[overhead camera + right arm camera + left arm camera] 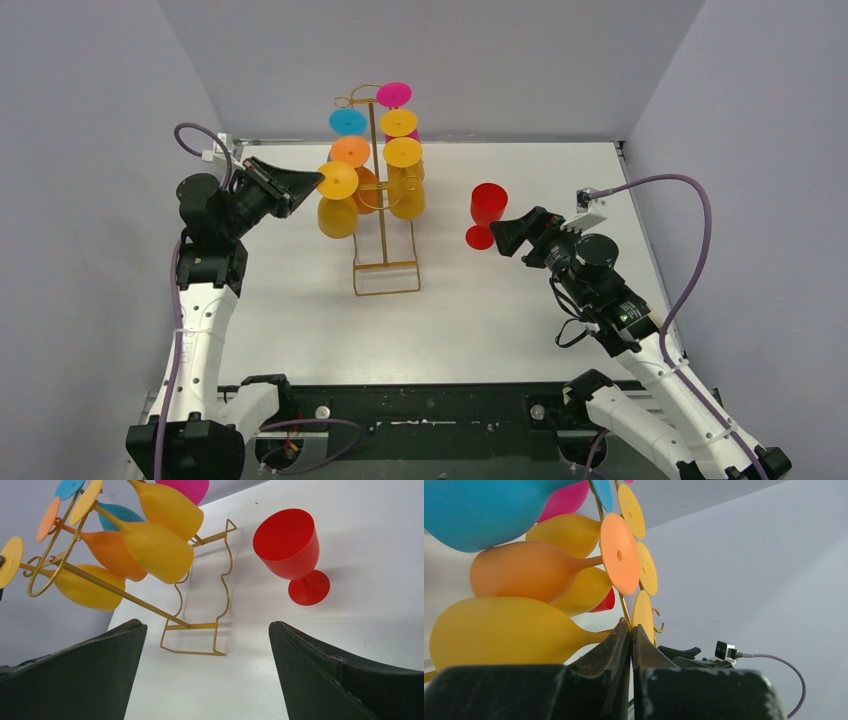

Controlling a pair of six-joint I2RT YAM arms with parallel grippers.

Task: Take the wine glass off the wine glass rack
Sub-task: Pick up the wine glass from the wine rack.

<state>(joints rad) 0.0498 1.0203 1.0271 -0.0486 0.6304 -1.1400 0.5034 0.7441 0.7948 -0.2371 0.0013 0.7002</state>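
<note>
The gold wire wine glass rack [386,266] stands mid-table with several plastic glasses hanging upside down: magenta, blue, orange and yellow. My left gripper [316,184] is at the rack's left side, jaws pressed together at the foot [337,181] of the lowest left yellow wine glass [504,632]; in the left wrist view the fingertips [624,630] meet where its stem reaches the foot and a wire hook [624,607]. A red wine glass [487,208] stands upright on the table. My right gripper [503,238] is open and empty just beside it, facing the rack [222,600].
Grey walls enclose the white table [500,330] on three sides. The red glass [290,545] stands right of the rack's base loop. The hanging bowls [157,550] overhang the base.
</note>
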